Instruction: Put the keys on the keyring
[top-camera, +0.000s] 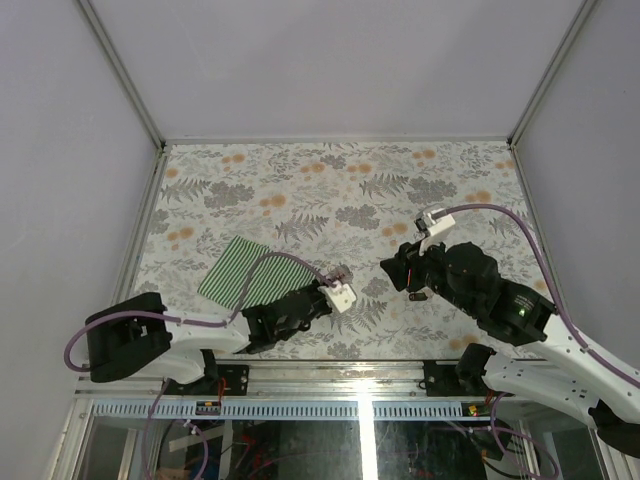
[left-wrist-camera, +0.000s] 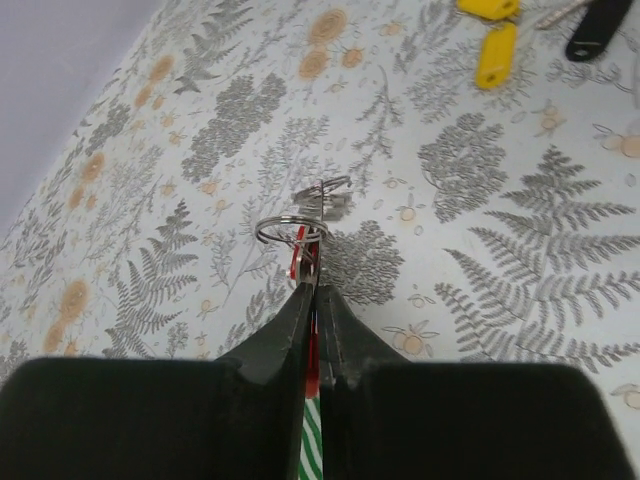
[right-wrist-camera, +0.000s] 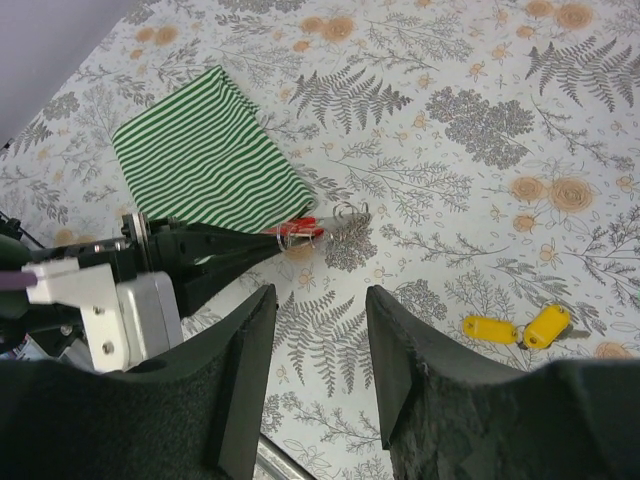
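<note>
My left end effector (left-wrist-camera: 312, 290) is clamped tight on the keyring (left-wrist-camera: 292, 230). Its jaws are pressed together on the red tag (left-wrist-camera: 298, 255), and the thin grey loop sticks out just past the fingertips. A second small wire loop (left-wrist-camera: 325, 190) sits at the far side of the first, touching it. Both loops are held clear above the floral surface (left-wrist-camera: 150, 200).

My right end effector (right-wrist-camera: 320, 292) holds nothing. Its jaws stand partly apart, with only bare surface showing in the gap between them. It hovers above the surface facing the left one, and in its wrist view the keyring lies beyond the gap, a little to the left of centre.

The keys (right-wrist-camera: 490, 328) are not on the ring. Two with yellow heads lie side by side on the surface, to the right of the right end effector's fingers in that view and well apart from the keyring. In the left wrist view a dark tag (left-wrist-camera: 600, 30) lies just beside them, near the top right corner.

A green-and-white striped cloth (right-wrist-camera: 200, 160) lies flat on the surface beside the left arm. From above, that arm crosses over the cloth's near corner.
</note>
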